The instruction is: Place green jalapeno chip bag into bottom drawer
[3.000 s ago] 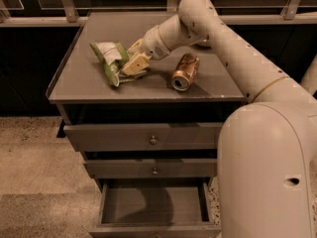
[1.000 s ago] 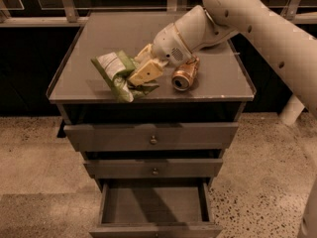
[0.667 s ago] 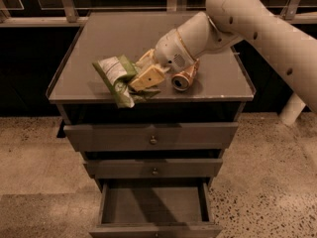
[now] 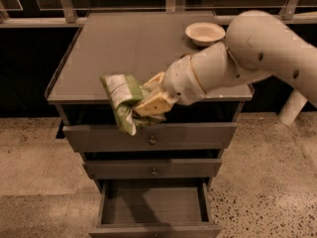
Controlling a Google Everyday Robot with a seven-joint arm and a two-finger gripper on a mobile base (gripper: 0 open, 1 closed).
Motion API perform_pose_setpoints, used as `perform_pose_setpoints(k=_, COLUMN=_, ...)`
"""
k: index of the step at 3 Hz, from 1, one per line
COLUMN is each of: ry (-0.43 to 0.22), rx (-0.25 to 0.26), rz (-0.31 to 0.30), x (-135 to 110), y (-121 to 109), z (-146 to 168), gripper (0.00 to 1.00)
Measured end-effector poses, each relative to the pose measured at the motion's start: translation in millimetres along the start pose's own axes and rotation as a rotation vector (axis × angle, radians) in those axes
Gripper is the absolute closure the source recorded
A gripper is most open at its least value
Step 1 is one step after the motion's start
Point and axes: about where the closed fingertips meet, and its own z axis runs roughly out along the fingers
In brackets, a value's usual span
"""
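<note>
The green jalapeno chip bag [image 4: 121, 100] is a crumpled green and white foil bag with a barcode patch. My gripper [image 4: 143, 102] is shut on its right side and holds it in the air in front of the cabinet's front edge, over the top drawer front. The bag hangs down to the left of the fingers [image 4: 154, 103]. The bottom drawer [image 4: 153, 205] is pulled open below, a grey box with nothing visible inside. The bag is above it and a little to the left of its middle.
A white bowl [image 4: 204, 33] sits at the back right of the grey cabinet top [image 4: 124, 48]. Two upper drawers with round knobs [image 4: 152, 141] are closed. My arm [image 4: 257, 53] covers the top's right side. Speckled floor lies around the cabinet.
My gripper has lifted the bag off the cabinet top and carried it forward past the front edge. The soda can is now hidden, and my arm has moved to show a white bowl.
</note>
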Motion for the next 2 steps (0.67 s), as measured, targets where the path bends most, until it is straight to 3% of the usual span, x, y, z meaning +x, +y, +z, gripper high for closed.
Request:
perform_pose_setpoints(k=1, ry=-0.019, rx=0.100, rz=0.049, x=25, y=30, z=-5, gripper=1.00)
perform_pose_setpoints(k=2, ry=-0.004, rx=0.119, rz=0.090, x=47, y=37, z=-7, gripper=1.00)
